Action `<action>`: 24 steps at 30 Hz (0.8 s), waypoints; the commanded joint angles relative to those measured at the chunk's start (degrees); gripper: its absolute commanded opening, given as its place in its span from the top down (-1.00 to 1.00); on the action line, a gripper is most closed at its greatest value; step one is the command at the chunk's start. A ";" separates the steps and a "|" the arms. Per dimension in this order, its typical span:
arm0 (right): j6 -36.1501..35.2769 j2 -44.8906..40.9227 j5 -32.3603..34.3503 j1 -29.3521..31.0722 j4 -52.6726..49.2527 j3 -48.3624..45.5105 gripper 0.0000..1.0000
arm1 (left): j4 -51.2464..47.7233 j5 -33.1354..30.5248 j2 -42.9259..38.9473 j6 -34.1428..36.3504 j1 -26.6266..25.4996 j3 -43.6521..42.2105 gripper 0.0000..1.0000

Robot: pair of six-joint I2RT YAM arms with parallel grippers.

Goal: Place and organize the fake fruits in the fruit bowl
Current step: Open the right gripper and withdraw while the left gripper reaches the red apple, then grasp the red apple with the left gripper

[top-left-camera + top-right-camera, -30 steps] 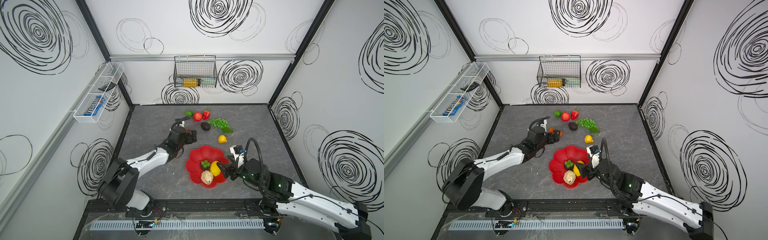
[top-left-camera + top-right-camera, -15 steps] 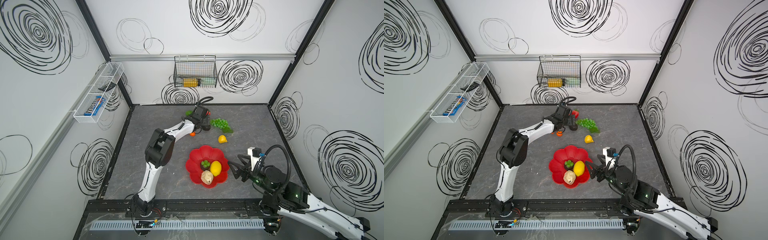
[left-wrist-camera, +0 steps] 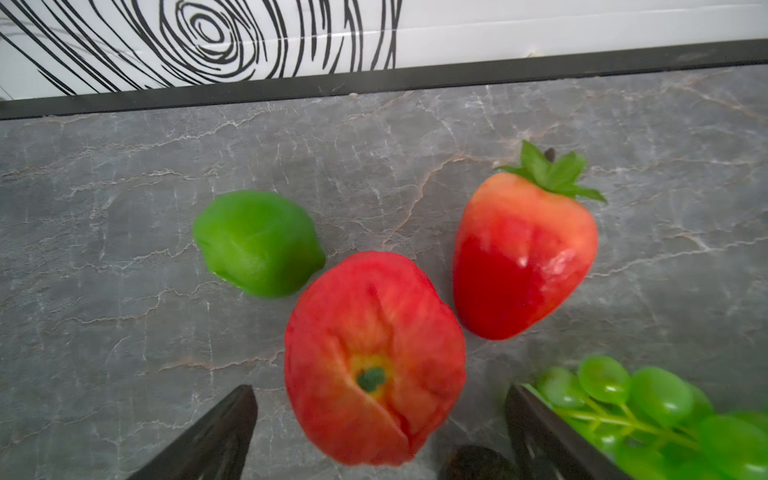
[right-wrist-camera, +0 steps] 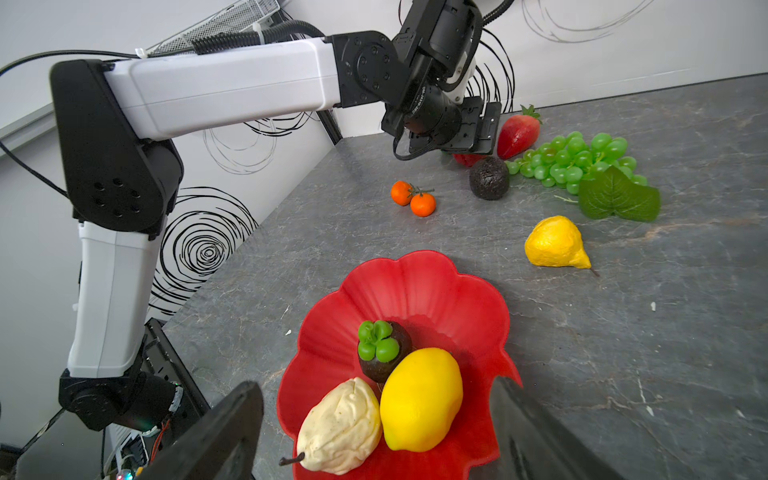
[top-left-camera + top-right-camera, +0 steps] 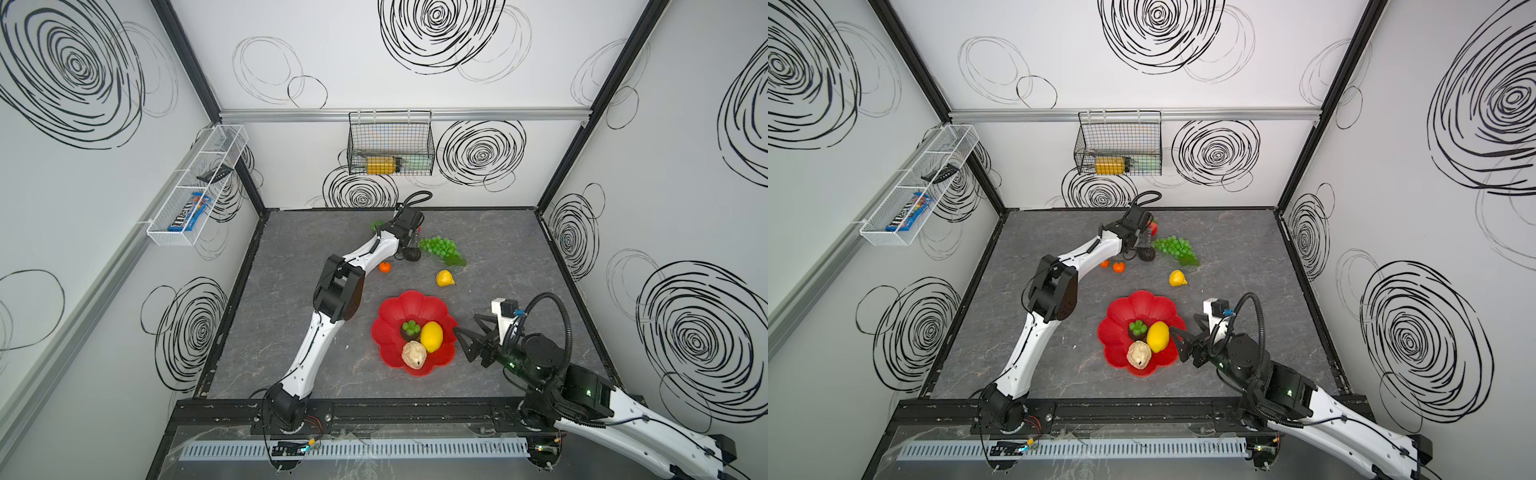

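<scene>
Progress check: we reckon we're about a third of the way in. The fruit bowl (image 5: 409, 300) sits toward the front of the grey tabletop (image 5: 519, 257) and holds three pieces: a yellow lemon (image 5: 431, 336), the beige lumpy piece (image 5: 414, 354) and a dark round fruit with a green top (image 5: 409, 329). All three are bunched around the middle of the bowl.

The rest is out on the table. That's the lime (image 3: 257, 243), red apple (image 3: 374, 357) and strawberry (image 3: 523, 257) at the back, with the grape bunch (image 5: 440, 248) and dark avocado (image 4: 489, 178) just beside them. The two tiny oranges (image 4: 413, 199) and a second yellow fruit (image 5: 444, 278) lie between that cluster and the bowl.

The left gripper (image 3: 380, 392) hangs over the apple, its jaws spread wide on either side and not pinching anything, so that looks like our next pick. The right gripper (image 4: 374, 383) is at the bowl's edge, jaws wide apart and empty. Tidying the arrangement isn't done yet either.
</scene>
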 commanded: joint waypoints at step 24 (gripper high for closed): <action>0.51 0.03 0.44 -0.30 0.93 -1.19 -0.81 | 4.85 -0.83 -0.51 0.97 1.29 -0.57 -0.36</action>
